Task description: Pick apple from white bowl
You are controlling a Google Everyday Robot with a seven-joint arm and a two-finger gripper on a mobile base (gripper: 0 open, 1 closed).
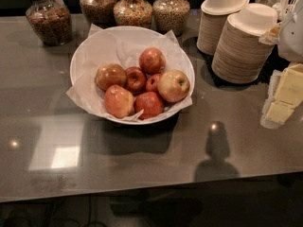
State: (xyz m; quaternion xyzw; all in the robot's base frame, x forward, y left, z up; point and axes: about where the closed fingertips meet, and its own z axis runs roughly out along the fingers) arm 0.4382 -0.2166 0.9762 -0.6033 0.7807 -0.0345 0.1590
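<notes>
The white bowl (81, 56), lined with crinkled white paper, stands on the dark counter left of centre. It holds several apples. The apple (173, 85), the palest and largest, yellow-cream with a pink blush and a dark stem dimple, lies at the bowl's right side and touches smaller red apples (136, 79). An orange-brown apple (110, 76) lies at the bowl's left. My gripper (283, 100) is at the right edge of the view, well right of the bowl and well above the counter. Its pale yellow fingers (289, 85) stand apart and hold nothing.
Several glass jars of grains (49, 20) stand along the back behind the bowl. Two stacks of beige paper bowls (242, 46) stand at the back right, between the white bowl and my gripper. The counter's front edge (142, 188) runs across the bottom.
</notes>
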